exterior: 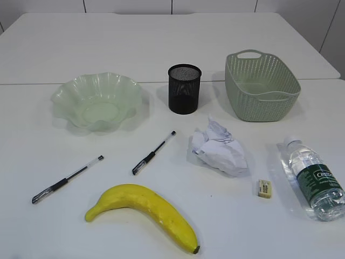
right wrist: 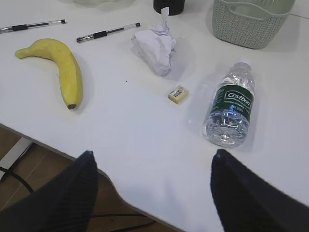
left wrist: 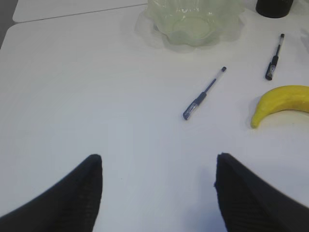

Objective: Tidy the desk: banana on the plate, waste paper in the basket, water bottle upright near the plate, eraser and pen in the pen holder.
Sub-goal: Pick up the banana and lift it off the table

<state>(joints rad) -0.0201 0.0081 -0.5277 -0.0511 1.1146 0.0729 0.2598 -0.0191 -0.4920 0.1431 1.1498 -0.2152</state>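
Observation:
A yellow banana [exterior: 144, 213] lies at the front of the white desk, with two pens [exterior: 67, 179] [exterior: 154, 152] behind it. Further back stand a pale green wavy plate [exterior: 97, 101], a black mesh pen holder [exterior: 184, 88] and a green basket [exterior: 261, 84]. The crumpled waste paper [exterior: 218, 150] sits mid-desk, a small eraser [exterior: 264, 188] to its right. The water bottle [exterior: 313, 177] lies on its side at the right. My left gripper [left wrist: 158, 162] hangs open over bare desk, short of a pen [left wrist: 203, 94]. My right gripper [right wrist: 150, 157] is open above the desk's front edge, near the bottle [right wrist: 230, 109].
Neither arm shows in the exterior view. A second white table [exterior: 161, 43] adjoins behind the plate and basket. Below the desk's front edge the right wrist view shows brown floor with cables [right wrist: 29, 179].

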